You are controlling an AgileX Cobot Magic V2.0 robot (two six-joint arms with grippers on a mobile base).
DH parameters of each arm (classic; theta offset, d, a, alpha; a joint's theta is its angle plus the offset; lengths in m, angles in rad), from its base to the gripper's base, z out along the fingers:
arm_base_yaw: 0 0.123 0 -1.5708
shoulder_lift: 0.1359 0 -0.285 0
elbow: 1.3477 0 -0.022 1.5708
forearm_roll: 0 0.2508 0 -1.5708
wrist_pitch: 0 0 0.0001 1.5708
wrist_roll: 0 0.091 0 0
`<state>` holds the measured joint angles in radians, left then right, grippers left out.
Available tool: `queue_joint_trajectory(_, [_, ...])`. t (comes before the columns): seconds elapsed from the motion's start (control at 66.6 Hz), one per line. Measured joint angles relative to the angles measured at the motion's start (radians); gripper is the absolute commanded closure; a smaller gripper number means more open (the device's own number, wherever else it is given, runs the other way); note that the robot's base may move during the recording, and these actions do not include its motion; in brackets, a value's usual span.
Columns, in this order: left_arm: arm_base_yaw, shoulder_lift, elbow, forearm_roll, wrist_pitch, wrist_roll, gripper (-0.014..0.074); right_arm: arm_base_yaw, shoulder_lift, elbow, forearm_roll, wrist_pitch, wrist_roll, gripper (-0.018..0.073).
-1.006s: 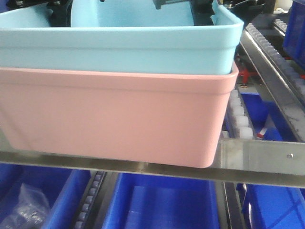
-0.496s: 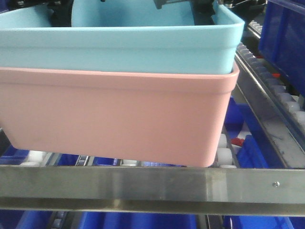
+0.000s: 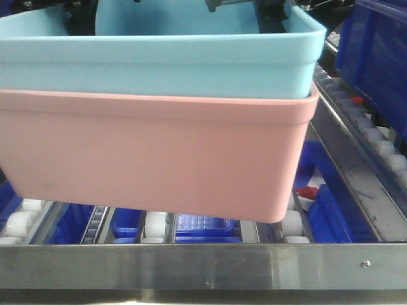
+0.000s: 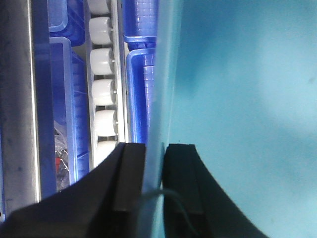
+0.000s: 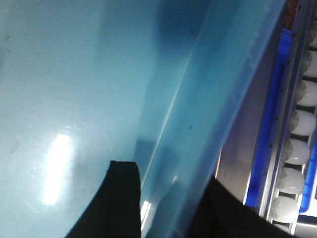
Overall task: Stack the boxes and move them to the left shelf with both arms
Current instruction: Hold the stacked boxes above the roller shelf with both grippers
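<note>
In the front view the light blue tub [image 3: 159,63] sits nested inside the salmon pink tub [image 3: 152,152]. Both hang just above the shelf's white rollers [image 3: 156,223], behind its brushed-metal front bar [image 3: 191,267]. My left gripper [image 4: 154,148] is shut on the blue tub's side wall [image 4: 237,99], one finger inside and one outside. My right gripper [image 5: 171,183] is shut on the opposite blue wall [image 5: 74,74] in the same way. Black arm parts [image 3: 270,9] show above the tubs.
A dark blue storage bin [image 3: 375,57] stands on a sloping roller rail [image 3: 375,143] at the right. More dark blue bins [image 3: 203,225] lie below the rollers. Rollers also show in the left wrist view [image 4: 102,91] and in the right wrist view [image 5: 297,151].
The shelf's front bar has dropped lower in the view, so the rollers now show under the pink tub. The dark blue bin at the right looms larger. The tubs stay in the same place in the frame.
</note>
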<state>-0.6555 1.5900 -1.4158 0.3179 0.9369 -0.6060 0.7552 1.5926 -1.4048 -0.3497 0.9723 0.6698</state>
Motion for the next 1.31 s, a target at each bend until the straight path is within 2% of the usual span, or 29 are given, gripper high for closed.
queue_joint_trajectory(1.306, [0.0,0.0,0.0,0.0,0.0,0.0,0.0599,0.0,0.0,0.0,-0.002,-0.006,0.0,0.0504])
